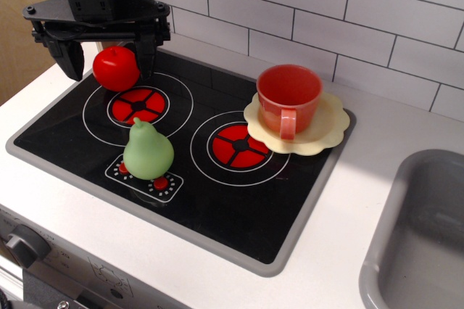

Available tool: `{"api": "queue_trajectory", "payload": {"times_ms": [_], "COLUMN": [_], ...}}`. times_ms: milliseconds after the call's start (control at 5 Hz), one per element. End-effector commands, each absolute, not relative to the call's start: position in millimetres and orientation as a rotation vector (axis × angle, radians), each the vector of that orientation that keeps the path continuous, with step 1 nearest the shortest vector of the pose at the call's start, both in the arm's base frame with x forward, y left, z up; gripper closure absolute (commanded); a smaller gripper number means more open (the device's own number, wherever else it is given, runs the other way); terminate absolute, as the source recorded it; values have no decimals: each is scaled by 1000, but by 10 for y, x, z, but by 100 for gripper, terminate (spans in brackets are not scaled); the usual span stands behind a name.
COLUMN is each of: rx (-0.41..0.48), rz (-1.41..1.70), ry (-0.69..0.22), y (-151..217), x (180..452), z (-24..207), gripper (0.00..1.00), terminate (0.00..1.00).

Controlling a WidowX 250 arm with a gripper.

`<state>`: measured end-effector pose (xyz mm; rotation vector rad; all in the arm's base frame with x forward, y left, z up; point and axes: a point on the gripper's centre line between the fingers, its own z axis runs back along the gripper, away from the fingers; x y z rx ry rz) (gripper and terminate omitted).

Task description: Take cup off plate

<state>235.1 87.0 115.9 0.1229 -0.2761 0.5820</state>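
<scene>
1. White tiles formed the back wall, and a white table (348,236) carried a black toy hob (217,178) with a grey sink (420,236) at the right edge.
2. The cup (289,99) was seen standing upright on the plate (326,135), its handle turned toward the camera; the plate lay over the hob's back right corner.
3. The claw (109,59) was held at the back left of the hob, well apart from the cup, with its fingers spread and nothing gripped between them.
4. An apple (116,67) sat between or just behind the fingers; contact could not be told.
5. A green pear (147,151) stood near the front left burner.
6. Nothing of the task was judged done: the cup had yet to be reached, gripped, lifted and set down off the plate.
</scene>
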Motion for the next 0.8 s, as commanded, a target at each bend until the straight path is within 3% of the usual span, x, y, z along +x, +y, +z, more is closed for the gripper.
{"api": "queue_trajectory", "payload": {"times_ms": [0,600], "rx": [123,65], "rz": [582,507], "ry": [-276,-296], "y": [870,228], "x": [2351,2554], "z": [1159,1346], "gripper": [0,0], "terminate": [0,0]}}
